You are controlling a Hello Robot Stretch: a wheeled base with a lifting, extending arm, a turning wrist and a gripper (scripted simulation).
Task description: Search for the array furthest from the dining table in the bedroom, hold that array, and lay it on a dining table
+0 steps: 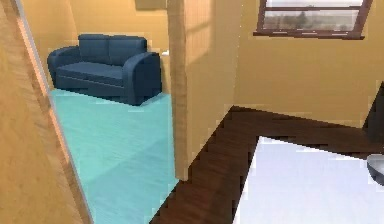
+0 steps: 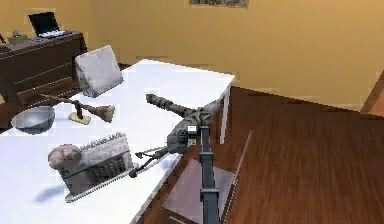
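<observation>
Ochre walls (image 1: 300, 80) and a dark plank floor (image 2: 300, 150) frame the scene. Through a doorway in the forward view, a teal-floored room has a blue sofa (image 1: 105, 65). Nearest the robot is the long white surface (image 2: 185, 80), most likely the dining table. Beyond its far end stands a dark dresser (image 2: 35, 60) with a laptop (image 2: 45, 22) on top, and a pale, tent-shaped object stands on the surface at its edge. The arm (image 2: 207, 175) reaches over the near edge of the surface. The pincer (image 2: 140, 163) points at a pale ribbed block (image 2: 98, 165) that lies on the surface just beside its tips. I take that block for the array, though its shape is too vague to be sure. With the block lying at the fingers, I cannot tell whether the pincer grips it, touches it or is empty. Smaller items share the surface: a grey bowl (image 2: 33, 120), a tan stubby piece (image 2: 90, 110) near it, and a dark slim rod (image 2: 165, 102).

The block looks stiff and boxy, probably light to middling in weight, with thin ribs that may bend or snap. A hold across its solid frame or short end seems safer than one on the ribs. Its flat base should sit steady. If it is the array, the laying step looks all but done.
</observation>
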